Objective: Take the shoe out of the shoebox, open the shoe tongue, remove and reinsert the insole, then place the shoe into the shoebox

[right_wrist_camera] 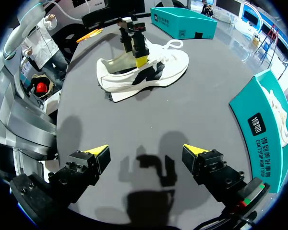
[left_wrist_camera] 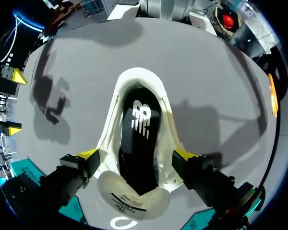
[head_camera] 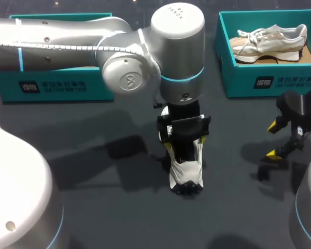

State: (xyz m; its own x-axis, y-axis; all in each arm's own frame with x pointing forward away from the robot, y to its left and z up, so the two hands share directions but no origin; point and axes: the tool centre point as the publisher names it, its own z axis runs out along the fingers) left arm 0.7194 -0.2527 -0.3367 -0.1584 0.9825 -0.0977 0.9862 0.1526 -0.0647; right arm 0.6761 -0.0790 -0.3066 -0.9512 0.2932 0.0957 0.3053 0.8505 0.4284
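Where the white lace-up sneaker (head_camera: 186,175) stands on the dark grey desk (right_wrist_camera: 206,110), the left claw (left_wrist_camera: 137,154) straddles its collar, yellow tips pressed against both sides, pinching it. The black insole (left_wrist_camera: 139,134) lies inside, between the fingers. The right claw (right_wrist_camera: 146,152) hangs spread above the desk, well apart from the sneaker.

The shoe (head_camera: 186,174), white with black panels, stands on its sole mid-table (tongue (left_wrist_camera: 134,203) pulled open, black insole (left_wrist_camera: 139,139) lying inside); the teal shoebox (head_camera: 238,78) sits well apart.
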